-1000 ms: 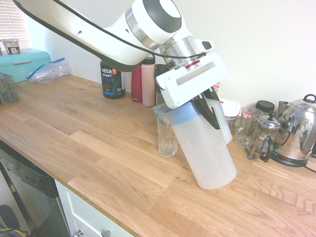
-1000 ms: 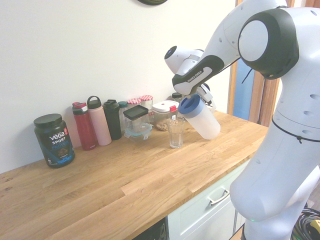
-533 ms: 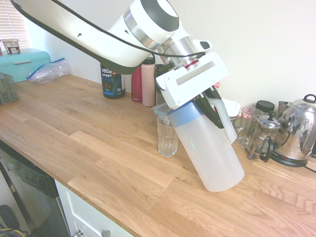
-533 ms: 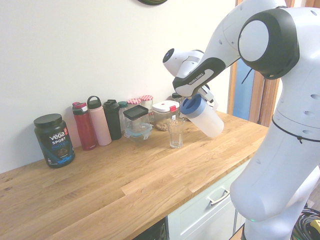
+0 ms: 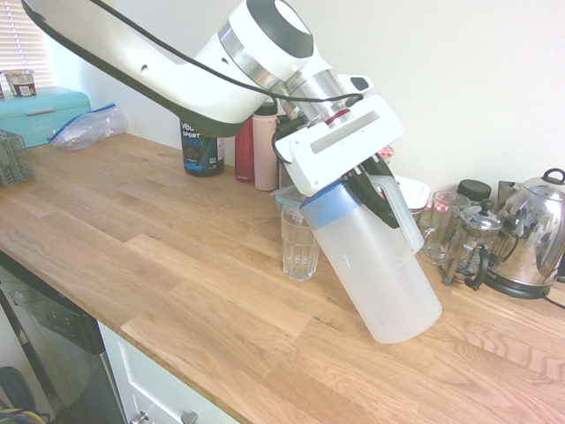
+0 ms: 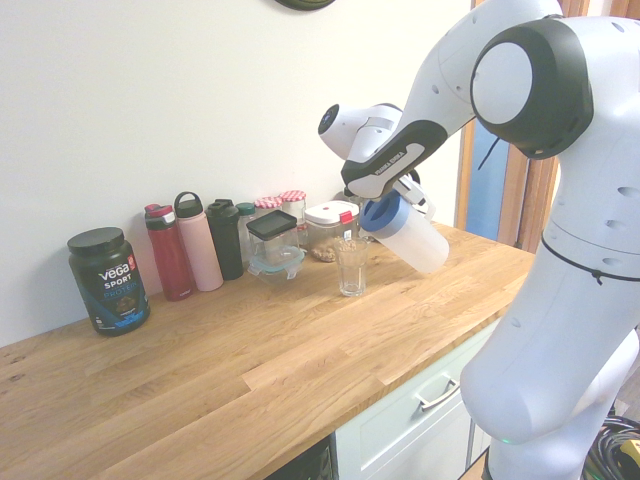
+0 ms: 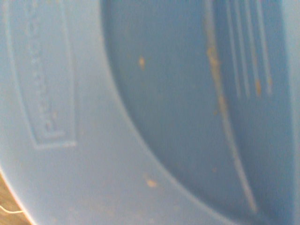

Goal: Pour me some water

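A tall frosted-white jug [image 5: 380,269] with a blue rim [image 5: 325,201] hangs tilted above the wooden counter [image 5: 177,265]. Its mouth leans toward a clear ribbed glass [image 5: 298,246] standing upright on the counter. My gripper [image 5: 375,199] is shut on the jug's side handle, its black fingers [image 5: 381,210] running down along it. The second exterior view also shows the jug [image 6: 414,238] tipped over the glass [image 6: 351,270]. The jug's blue lid [image 7: 178,93] fills the wrist view. The water itself does not show, and no stream is visible.
A steel kettle [image 5: 538,234], a French press [image 5: 472,249] and glass mugs [image 5: 439,225] crowd the wall to the right. Bottles [image 5: 263,146] and a black Vega tub [image 5: 201,141] stand behind the glass. A teal box [image 5: 44,115] sits far left.
The arm has tipped the jug a little further toward the glass, and its base has swung slightly up and away. The glass has not moved.
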`<state>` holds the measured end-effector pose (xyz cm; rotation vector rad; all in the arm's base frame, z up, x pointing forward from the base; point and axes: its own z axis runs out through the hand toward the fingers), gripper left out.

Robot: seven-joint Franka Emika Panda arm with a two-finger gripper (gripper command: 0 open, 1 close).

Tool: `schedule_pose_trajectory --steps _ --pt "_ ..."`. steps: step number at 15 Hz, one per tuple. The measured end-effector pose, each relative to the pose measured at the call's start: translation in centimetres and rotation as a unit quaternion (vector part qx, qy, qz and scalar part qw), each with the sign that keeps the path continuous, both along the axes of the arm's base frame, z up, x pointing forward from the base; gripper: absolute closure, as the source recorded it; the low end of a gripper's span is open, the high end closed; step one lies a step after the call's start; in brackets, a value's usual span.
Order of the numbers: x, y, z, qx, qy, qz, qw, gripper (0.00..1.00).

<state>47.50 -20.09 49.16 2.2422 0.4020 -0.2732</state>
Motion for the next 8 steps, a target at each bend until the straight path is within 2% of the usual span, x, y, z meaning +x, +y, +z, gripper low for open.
schedule_pose_trajectory --steps 4,8 --pt "-0.1 -0.1 0.5 0.011 -0.012 -0.010 1.000 1.00" --pt "-1.4 -1.1 6.8 0.100 -0.082 -0.037 0.991 1.00"
